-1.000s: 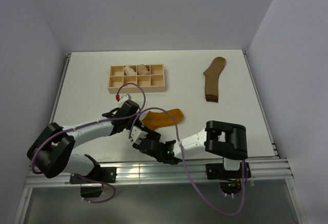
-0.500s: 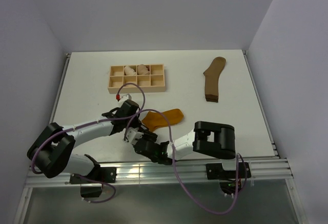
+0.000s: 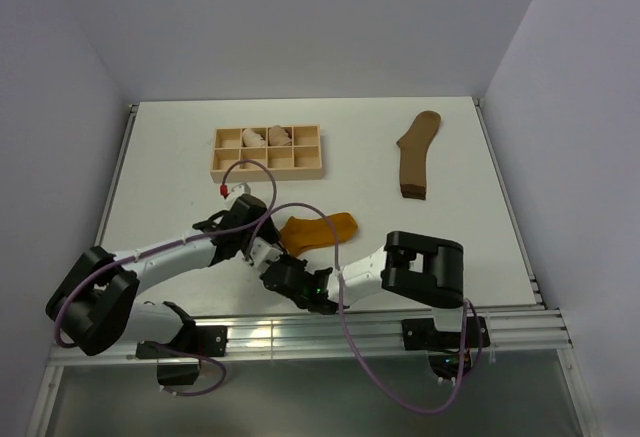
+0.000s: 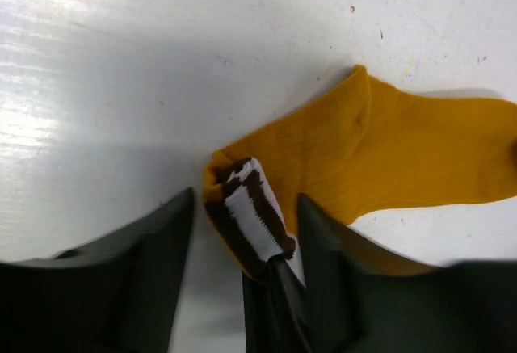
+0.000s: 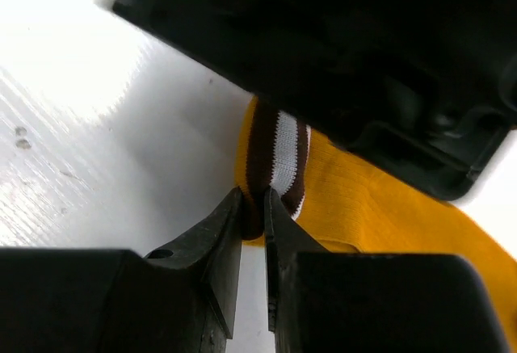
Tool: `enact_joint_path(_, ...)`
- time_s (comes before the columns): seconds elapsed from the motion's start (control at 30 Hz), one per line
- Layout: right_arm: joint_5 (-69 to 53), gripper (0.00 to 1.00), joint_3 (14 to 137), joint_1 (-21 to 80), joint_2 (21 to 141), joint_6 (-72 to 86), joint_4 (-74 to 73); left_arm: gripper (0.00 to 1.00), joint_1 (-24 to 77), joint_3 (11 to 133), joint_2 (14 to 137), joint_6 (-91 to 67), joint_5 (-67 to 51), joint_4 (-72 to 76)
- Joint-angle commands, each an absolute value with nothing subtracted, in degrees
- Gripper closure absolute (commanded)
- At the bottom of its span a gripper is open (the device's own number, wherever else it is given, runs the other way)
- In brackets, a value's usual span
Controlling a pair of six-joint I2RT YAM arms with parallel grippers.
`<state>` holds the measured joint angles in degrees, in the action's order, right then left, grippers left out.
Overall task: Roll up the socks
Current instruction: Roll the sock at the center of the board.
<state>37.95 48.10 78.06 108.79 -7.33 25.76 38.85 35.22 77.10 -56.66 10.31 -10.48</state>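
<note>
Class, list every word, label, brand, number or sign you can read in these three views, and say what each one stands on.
None: no word, number, brand or sign can be read in any view.
mustard sock: only brown and white stripes on its cuff, no lettering.
olive-brown sock and wooden tray: look plain, and are too small here to show any print.

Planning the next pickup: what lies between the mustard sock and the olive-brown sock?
Only bare table between mustard sock and olive-brown sock, in the top view.
</note>
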Motion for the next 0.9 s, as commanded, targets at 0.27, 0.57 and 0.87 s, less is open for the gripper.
enact_joint_path(0.27, 21.8, 1.00, 43.0, 71.8, 100.6, 10.2, 19.1, 0.20, 34.3, 29.6, 65.8, -64.4, 12.0, -9.2)
enact_joint_path(0.57, 3.8, 1.00, 39.7, 62.1, 94.7, 20.2, 19.7, 0.21, 32.5, 24.2, 57.1, -64.2, 10.2, -4.6)
enact_joint_path(0.87, -8.5, 1.00, 38.6, 56.0, 95.4, 32.2, 24.0, 0.25, 32.5, 20.5, 56.4, -64.8, 4.8, -0.6)
